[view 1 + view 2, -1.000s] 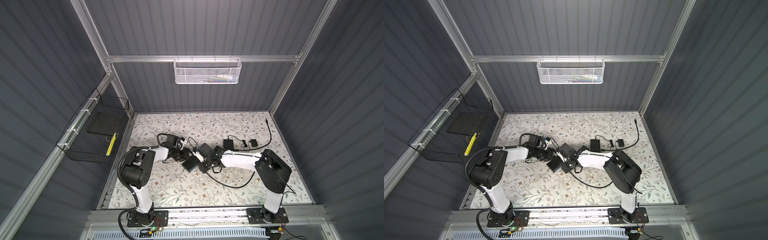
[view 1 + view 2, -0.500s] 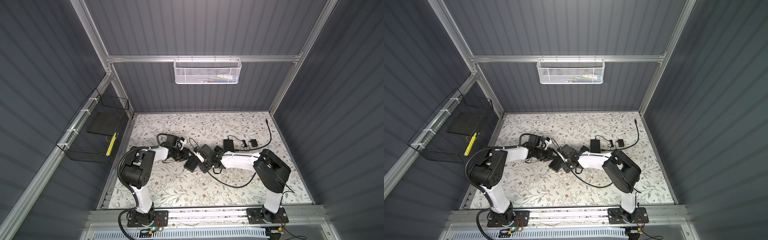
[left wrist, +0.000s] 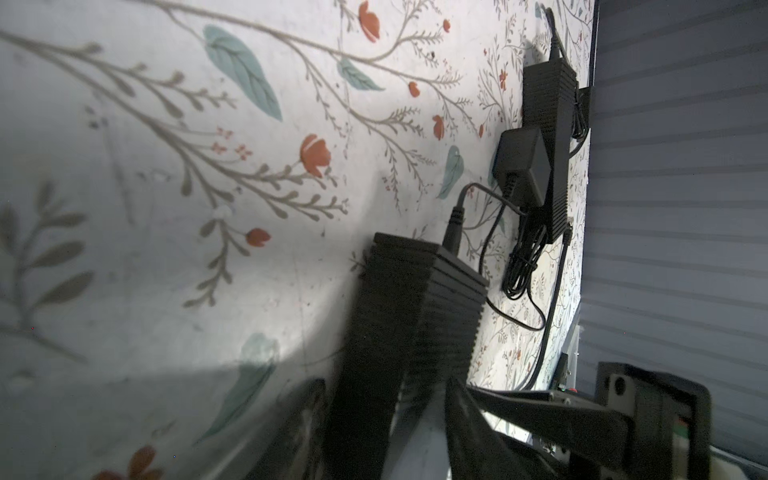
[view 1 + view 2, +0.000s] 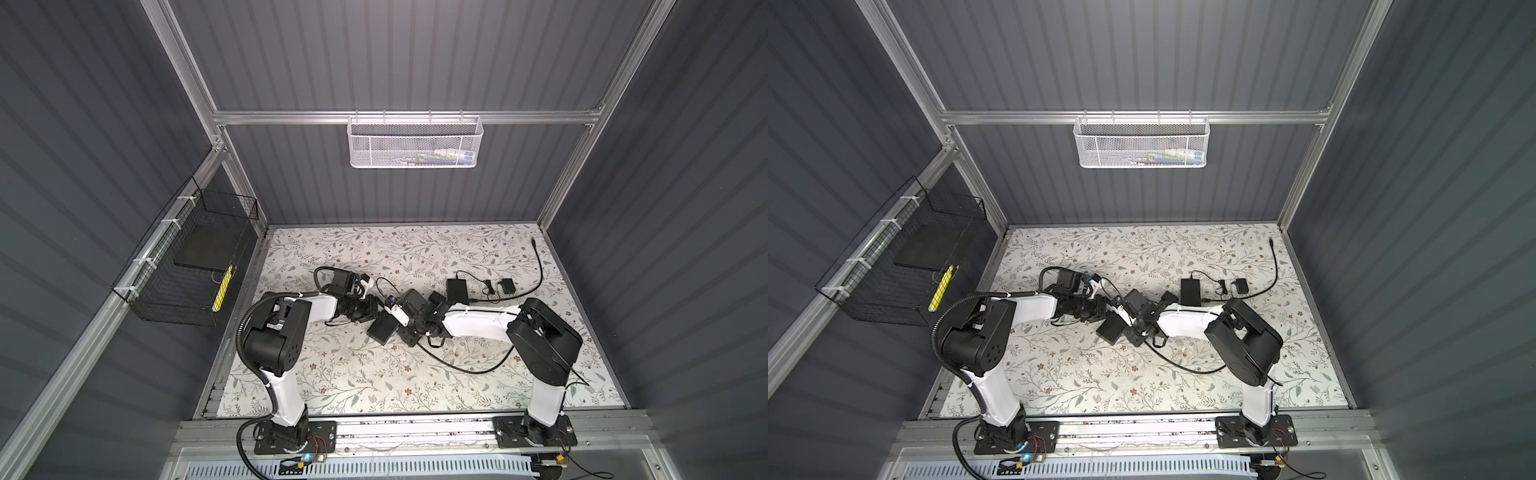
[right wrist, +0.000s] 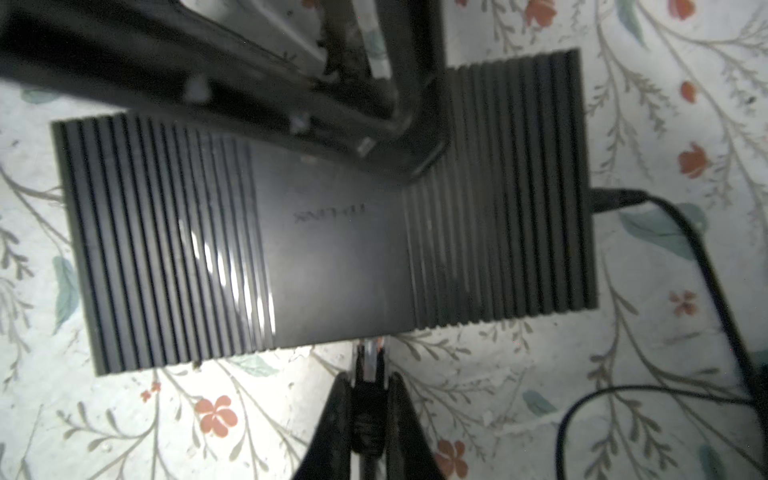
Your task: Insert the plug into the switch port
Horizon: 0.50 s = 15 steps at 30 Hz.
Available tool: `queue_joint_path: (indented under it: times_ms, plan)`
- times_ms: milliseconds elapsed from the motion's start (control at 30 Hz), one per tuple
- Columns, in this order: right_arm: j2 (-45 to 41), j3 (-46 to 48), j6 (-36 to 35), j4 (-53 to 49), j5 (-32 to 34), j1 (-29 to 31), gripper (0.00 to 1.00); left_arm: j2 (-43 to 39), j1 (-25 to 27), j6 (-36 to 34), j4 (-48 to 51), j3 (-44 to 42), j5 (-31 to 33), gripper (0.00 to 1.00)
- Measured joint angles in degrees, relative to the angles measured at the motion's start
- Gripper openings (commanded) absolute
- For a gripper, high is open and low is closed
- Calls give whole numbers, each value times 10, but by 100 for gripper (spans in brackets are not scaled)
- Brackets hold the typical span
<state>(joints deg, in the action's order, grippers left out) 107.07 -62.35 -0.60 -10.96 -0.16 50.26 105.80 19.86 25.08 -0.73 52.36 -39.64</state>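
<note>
The switch [image 5: 332,232] is a black ribbed box lying flat on the floral mat, seen in both top views [image 4: 382,329] [image 4: 1111,330]. My left gripper [image 3: 382,424] is part open at one end of it, a finger [image 5: 415,124] lying along its top. My right gripper [image 5: 368,382] is shut on the plug [image 5: 368,361], a clear connector with a black boot. The plug's tip meets the switch's long side facing my right gripper. The port itself is hidden. In a top view the right gripper [image 4: 409,332] sits just right of the switch.
A power lead [image 5: 615,199] enters the switch's short side. The plug's black cable [image 4: 469,368] loops toward the front. A power brick [image 4: 456,289], a small adapter [image 4: 507,286] and a loose cable [image 4: 536,266] lie behind. A black wire basket [image 4: 187,270] hangs left, a white one [image 4: 415,143] on the back wall.
The right arm has edged slightly left toward the switch. Both grippers look unchanged and the switch has barely moved.
</note>
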Motion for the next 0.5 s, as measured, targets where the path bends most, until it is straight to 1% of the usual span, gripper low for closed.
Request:
queue_joint_path:
  times_ms: [500]
  plan:
    - [-4, -8, -25, -23, -8, 0, 0, 11, 2, -5, -15, 0, -20, 48]
